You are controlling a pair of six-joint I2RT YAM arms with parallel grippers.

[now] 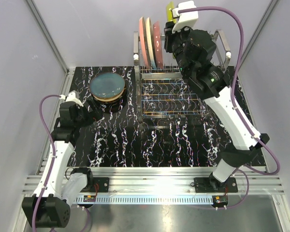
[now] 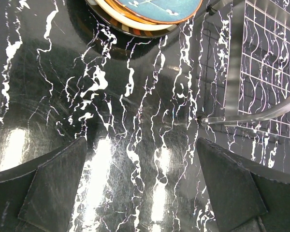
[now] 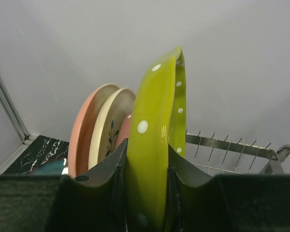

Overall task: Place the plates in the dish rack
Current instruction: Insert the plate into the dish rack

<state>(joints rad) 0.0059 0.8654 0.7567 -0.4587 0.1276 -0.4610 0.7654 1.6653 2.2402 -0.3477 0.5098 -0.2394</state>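
Observation:
A green plate with white dots (image 3: 157, 135) stands on edge between my right gripper's pads, and the right gripper (image 3: 147, 159) is shut on it, holding it high over the back of the dish rack (image 1: 171, 99); the same green dotted plate (image 1: 170, 11) peeks out beside the white wrist camera. Three plates (image 1: 150, 42), pink, cream and dotted pink, stand upright at the rack's back left. A stack of plates topped by a teal one (image 1: 107, 86) lies flat left of the rack. My left gripper (image 2: 140, 188) hovers open over bare tabletop near that stack (image 2: 150, 12).
The black marbled tabletop (image 1: 116, 140) has metal frame posts at its back left edge. The rack's tubular corner and wire grid (image 2: 261, 87) lie to the right of my left gripper. Grey walls close in the back and sides.

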